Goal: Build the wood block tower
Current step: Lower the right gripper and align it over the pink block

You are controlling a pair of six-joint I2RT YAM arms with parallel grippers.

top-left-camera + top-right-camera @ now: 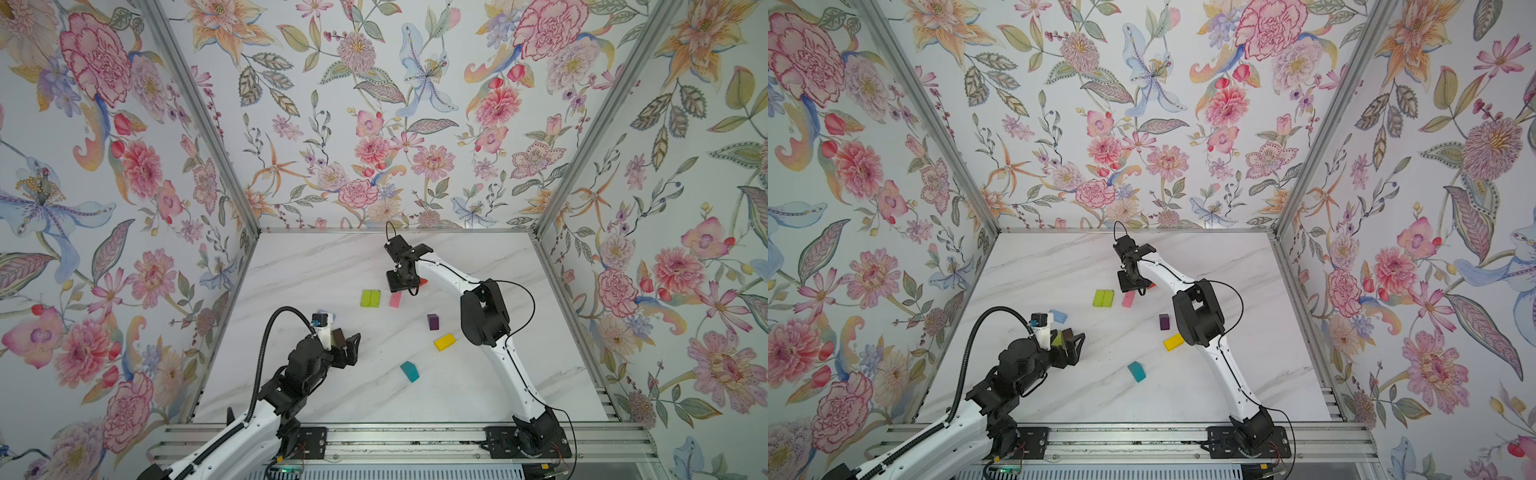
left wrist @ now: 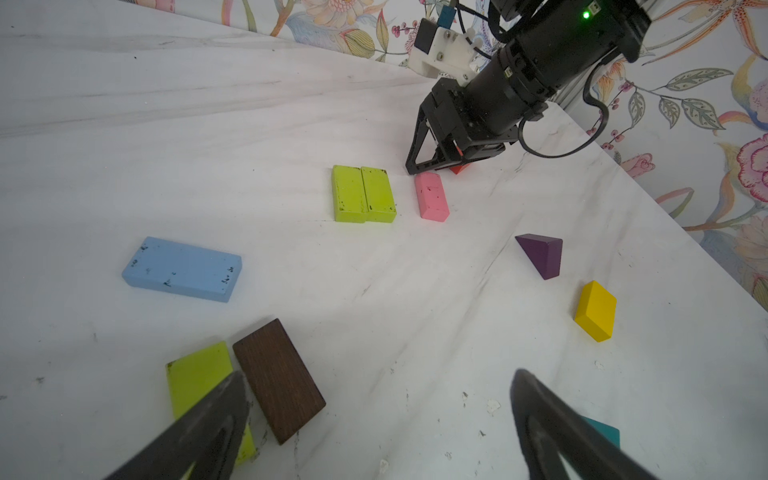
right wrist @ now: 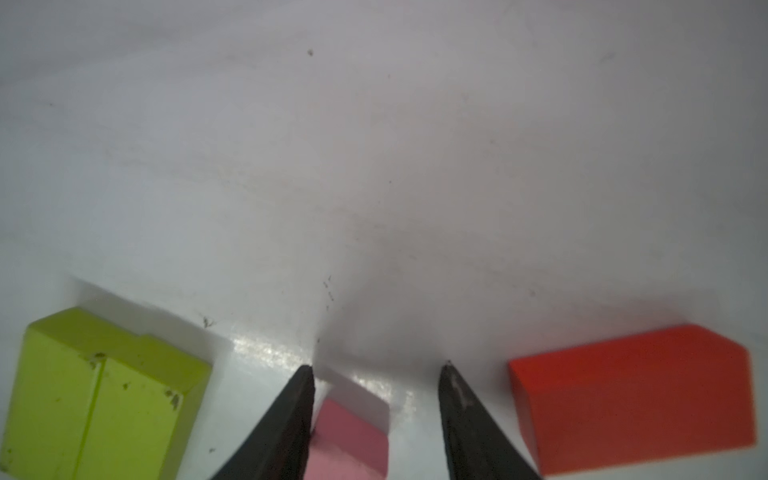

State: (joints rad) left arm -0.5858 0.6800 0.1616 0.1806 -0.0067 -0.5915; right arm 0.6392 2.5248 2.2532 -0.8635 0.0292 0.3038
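Marble table [image 1: 316, 266] is carrying blocks [image 1: 444, 341] loose, none stacked; lime pair [image 3: 104, 390] is lying side by side, likely the tower base. Right gripper [image 3: 376, 365] is sitting low, jaws partly apart and straddling one end of pink block [image 3: 349, 440], one finger touching it and the other clear, so nothing is gripped. Red block [image 3: 631, 399] is lying just beside. Left gripper [image 2: 379, 374] is hanging wide open and empty near brown block [image 2: 278, 380]. Judging pink block light, rigid, paint slick: pinching its long sides mid-length is looking safest.
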